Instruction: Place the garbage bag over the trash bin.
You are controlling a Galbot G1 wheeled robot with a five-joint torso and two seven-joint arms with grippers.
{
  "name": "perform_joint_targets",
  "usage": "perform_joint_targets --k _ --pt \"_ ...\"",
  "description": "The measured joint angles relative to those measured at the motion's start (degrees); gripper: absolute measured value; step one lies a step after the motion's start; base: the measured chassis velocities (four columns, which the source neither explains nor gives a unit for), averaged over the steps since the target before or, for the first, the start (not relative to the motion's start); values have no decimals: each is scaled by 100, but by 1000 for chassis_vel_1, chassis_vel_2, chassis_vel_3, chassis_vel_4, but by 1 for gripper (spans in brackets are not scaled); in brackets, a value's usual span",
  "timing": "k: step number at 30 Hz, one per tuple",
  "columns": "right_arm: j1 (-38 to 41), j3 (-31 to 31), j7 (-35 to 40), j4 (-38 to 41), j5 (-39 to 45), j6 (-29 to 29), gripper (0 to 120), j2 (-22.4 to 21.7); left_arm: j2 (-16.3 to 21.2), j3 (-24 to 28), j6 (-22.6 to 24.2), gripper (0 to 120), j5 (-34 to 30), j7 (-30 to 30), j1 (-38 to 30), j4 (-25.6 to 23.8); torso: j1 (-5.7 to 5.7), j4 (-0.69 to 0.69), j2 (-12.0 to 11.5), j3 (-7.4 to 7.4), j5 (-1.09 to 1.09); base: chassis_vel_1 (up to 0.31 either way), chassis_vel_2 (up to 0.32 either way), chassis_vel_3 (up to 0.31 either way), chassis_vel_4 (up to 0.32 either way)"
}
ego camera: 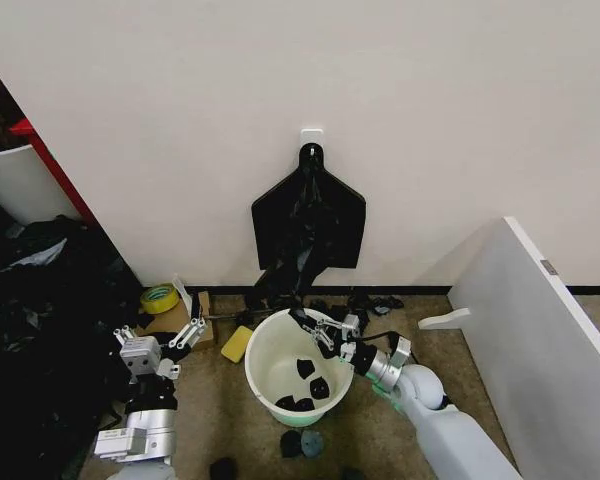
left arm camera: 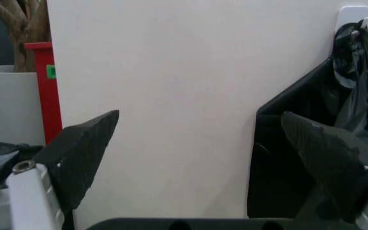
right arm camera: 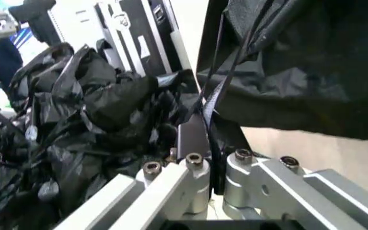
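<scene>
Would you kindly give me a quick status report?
Right gripper shut on garbage bag above trash bin rim. Left gripper open, idle beside bin. Black scraps inside bin.

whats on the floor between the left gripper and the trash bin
In the head view, a flat yellow object lies on the brown floor between the open left gripper and the white trash bin, close against the bin's rim.

Trash bin [ego camera: 280, 368] base behind scraps [ego camera: 303, 443].
</scene>
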Motion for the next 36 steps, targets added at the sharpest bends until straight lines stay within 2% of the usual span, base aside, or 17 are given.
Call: perform_joint_targets --k 9,12,17,20,23,26,28,29,31,35,36 --pt "56 232 -711 -324 -497 96 0 27 -5 -15 1 100 10 1 26 -32 0 0 0 0 0 0 0 0 0" --pt "46 235 -648 -305 -470 119 0 28 -2 -16 1 100 12 1 30 -35 0 0 0 0 0 0 0 0 0" --pt "21 241 -84 -55 -213 284 0 39 12 -14 1 100 15 5 36 -40 0 0 0 0 0 0 0 0 0" --pt "-22 232 160 104 65 462 9 6 30 -15 0 100 14 5 37 -40 0 0 0 0 0 0 0 0 0" --pt "-88 271 -25 192 134 669 19 -77 52 -19 0 100 9 5 36 -40 0 0 0 0 0 0 0 0 0" --pt "-220 395 -430 252 -162 852 31 -217 62 -8 0 100 5 5 27 -32 0 0 0 0 0 0 0 0 0" --pt "-293 508 -442 255 -528 1059 39 -284 63 10 0 100 5 5 17 -14 0 -1 0 0 0 0 0 0 0" --pt "-332 564 -251 258 -754 1187 44 -312 62 18 0 100 5 5 12 -3 0 -1 0 0 0 0 0 0 0" --pt "-365 588 3 276 -881 1267 47 -330 60 22 0 100 5 5 6 3 0 -1 0 0 0 0 0 0 0" --pt "-529 491 1614 644 -963 1401 66 -383 45 34 0 100 10 7 -15 41 0 -1 0 0 0 0 0 0 0" --pt "-529 491 1614 644 -963 1401 66 -383 45 34 0 100 10 7 -15 41 0 -1 0 0 0 0 0 0 0"
